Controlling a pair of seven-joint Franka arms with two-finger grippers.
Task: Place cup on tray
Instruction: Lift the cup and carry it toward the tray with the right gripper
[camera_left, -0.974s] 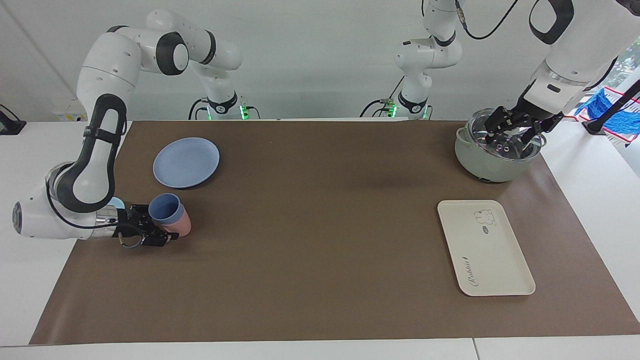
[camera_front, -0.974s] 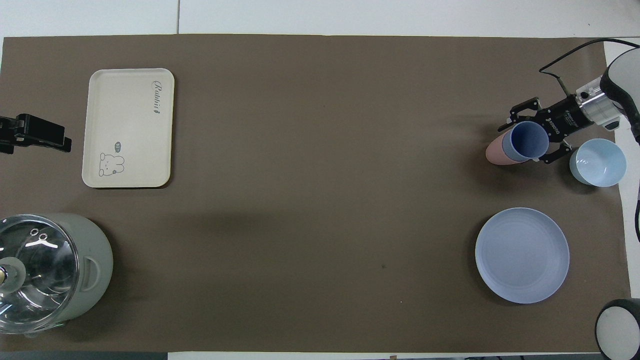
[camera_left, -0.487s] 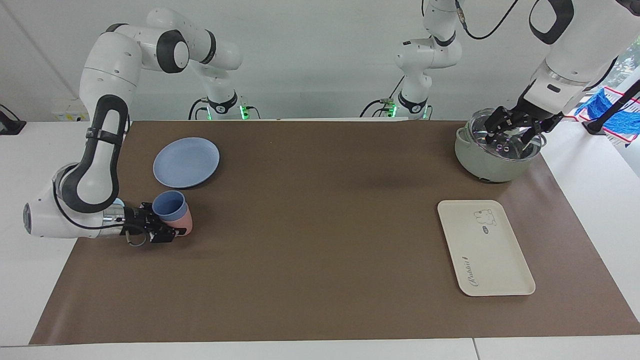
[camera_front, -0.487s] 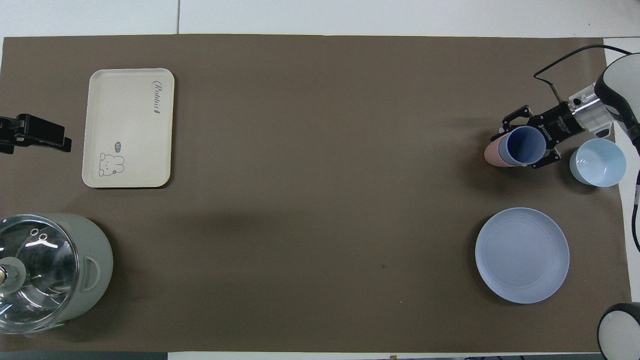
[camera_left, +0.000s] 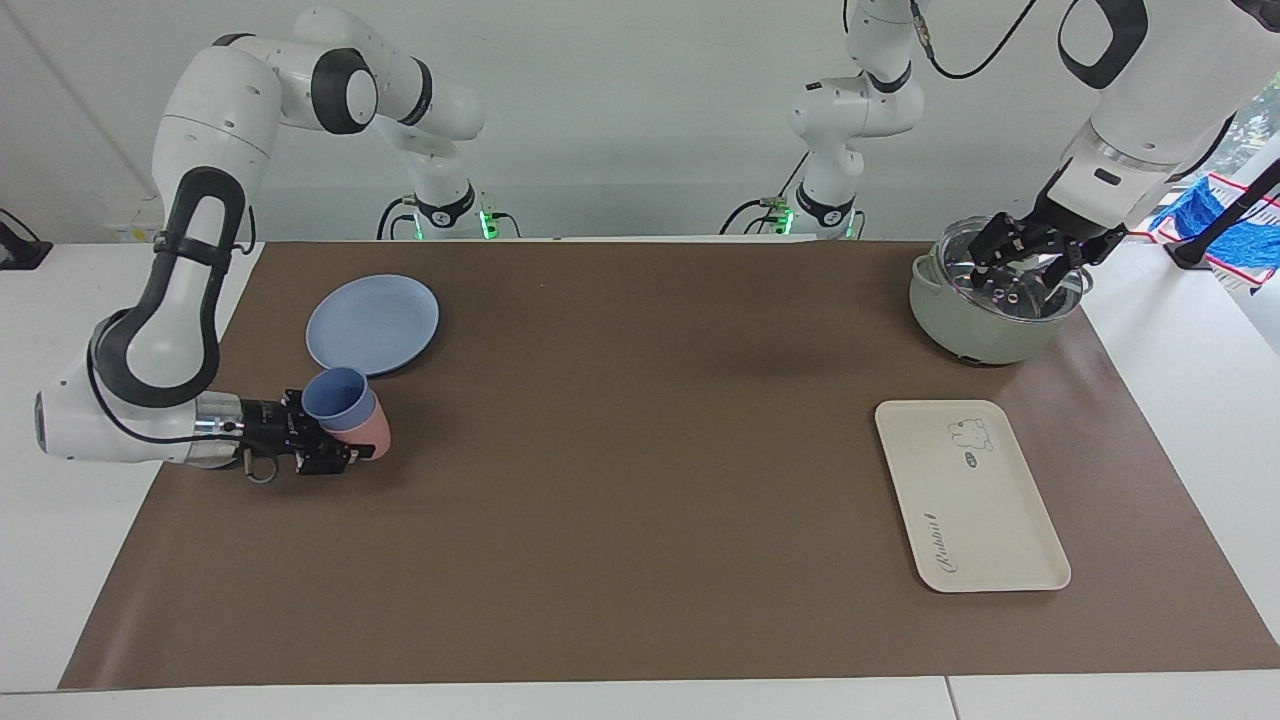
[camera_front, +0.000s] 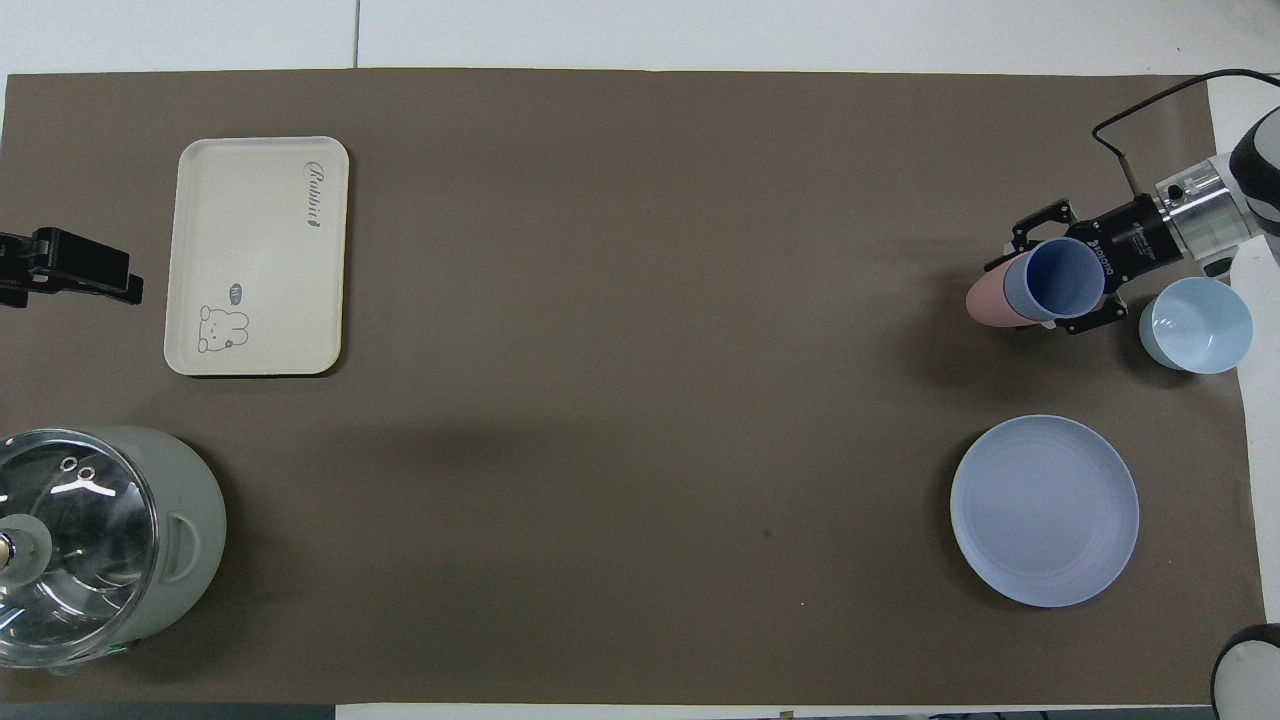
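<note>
A matte brown mat covers the white table before a pale wall. At the facing view's lower left, the right gripper clasps the smooth tapered blue cup, nested in a pink cup. The glossy cream tray, rounded-cornered, lies lower right. The left gripper hangs near the tray and the glass-lidded pot; it is open.

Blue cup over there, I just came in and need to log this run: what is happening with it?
The right hand is shut on the periwinkle-blue cup, which is nested in a pink cup at the right arm's end of the table, beside a light blue bowl and a blue plate. The cream tray lies bare toward the left arm's end. The left hand waits near the tray and the lidded pot.
</note>
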